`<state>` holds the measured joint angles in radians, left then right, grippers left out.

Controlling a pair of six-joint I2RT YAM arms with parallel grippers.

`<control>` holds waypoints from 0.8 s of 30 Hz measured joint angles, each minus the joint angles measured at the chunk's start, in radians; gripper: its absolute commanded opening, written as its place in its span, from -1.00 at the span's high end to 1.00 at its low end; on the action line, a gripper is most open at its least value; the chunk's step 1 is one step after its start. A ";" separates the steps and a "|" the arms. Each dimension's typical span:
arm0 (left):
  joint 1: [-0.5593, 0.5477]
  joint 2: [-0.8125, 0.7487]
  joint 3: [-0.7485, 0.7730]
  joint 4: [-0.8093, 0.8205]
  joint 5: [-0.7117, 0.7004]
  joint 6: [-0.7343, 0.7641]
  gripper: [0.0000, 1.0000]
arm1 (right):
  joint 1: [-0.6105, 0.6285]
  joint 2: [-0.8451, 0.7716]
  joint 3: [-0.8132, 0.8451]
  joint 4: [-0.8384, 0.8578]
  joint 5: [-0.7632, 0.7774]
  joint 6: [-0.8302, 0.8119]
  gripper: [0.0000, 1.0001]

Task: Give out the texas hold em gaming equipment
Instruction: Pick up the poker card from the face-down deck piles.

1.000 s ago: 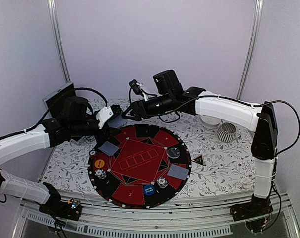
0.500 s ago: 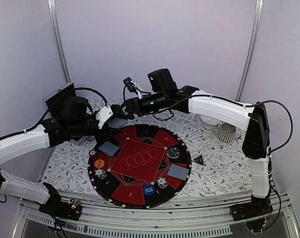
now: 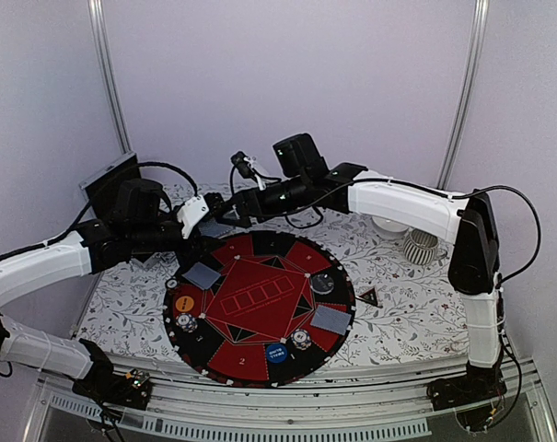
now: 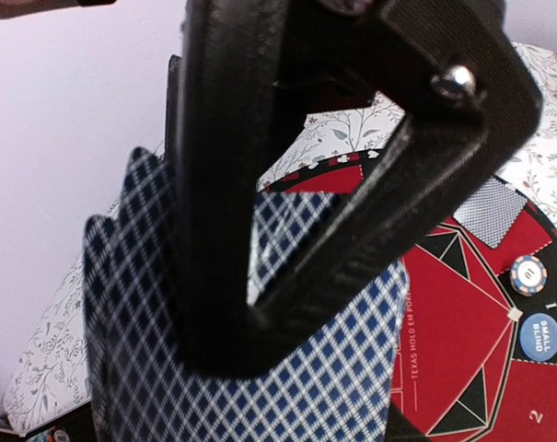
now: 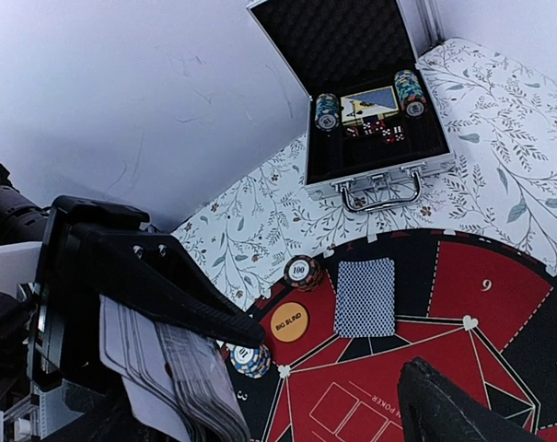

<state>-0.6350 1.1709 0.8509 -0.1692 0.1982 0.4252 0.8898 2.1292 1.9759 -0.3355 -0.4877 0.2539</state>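
Observation:
My left gripper [image 3: 201,230] is shut on a deck of blue-checked playing cards [image 4: 296,378], held above the far left edge of the round red and black poker mat [image 3: 260,308]. My right gripper [image 3: 221,211] is open right beside the deck [image 5: 172,373]; one finger [image 5: 168,285] lies over the deck's edge, the other [image 5: 444,405] stands apart. Face-down cards lie on the mat at the left [image 3: 202,274] and right [image 3: 330,319]. Chips [image 3: 186,322], [image 3: 301,339], an orange button [image 3: 183,302] and a blue button [image 3: 276,352] sit on the mat. The triangle marker [image 3: 369,296] lies off its right edge.
An open metal case [image 5: 375,110] with chips and dice stands at the far left corner. A white bowl [image 3: 389,224] and a ribbed grey cup [image 3: 421,246] stand at the back right. The cloth is floral; walls stand close behind.
My right gripper has opened wider beside the deck held by my left gripper. The left arm and the things on the mat have not moved.

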 measured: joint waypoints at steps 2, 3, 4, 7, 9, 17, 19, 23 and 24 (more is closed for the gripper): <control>0.000 0.000 0.000 0.000 -0.003 -0.001 0.12 | -0.002 -0.010 -0.008 -0.007 0.011 -0.005 -0.68; 0.000 0.000 0.000 0.000 -0.005 -0.002 0.12 | -0.003 -0.015 -0.010 -0.011 0.016 -0.008 -0.66; 0.000 0.000 0.000 0.000 -0.005 -0.002 0.12 | -0.003 -0.019 -0.011 -0.014 0.019 -0.009 -0.62; 0.000 0.000 0.000 0.000 -0.005 -0.003 0.12 | -0.007 -0.030 -0.012 -0.021 0.020 -0.011 -0.46; 0.000 0.000 0.000 0.000 -0.005 -0.004 0.12 | -0.010 -0.031 -0.012 -0.023 0.002 -0.011 -0.32; 0.000 0.000 0.000 0.000 -0.005 -0.005 0.12 | -0.010 -0.032 -0.006 -0.024 -0.073 -0.003 0.15; 0.000 0.000 0.000 0.000 -0.005 -0.005 0.12 | -0.010 -0.035 -0.006 -0.027 -0.075 -0.002 0.29; 0.000 0.000 0.000 0.000 -0.005 -0.007 0.12 | -0.010 -0.055 -0.006 -0.047 -0.068 -0.002 0.54; 0.000 0.000 0.000 0.000 -0.005 -0.007 0.12 | -0.010 -0.061 -0.006 -0.052 -0.063 -0.004 0.56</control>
<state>-0.6346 1.1709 0.8505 -0.1696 0.1932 0.4183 0.8803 2.0678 1.9701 -0.3878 -0.5507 0.2501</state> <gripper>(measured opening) 0.442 0.262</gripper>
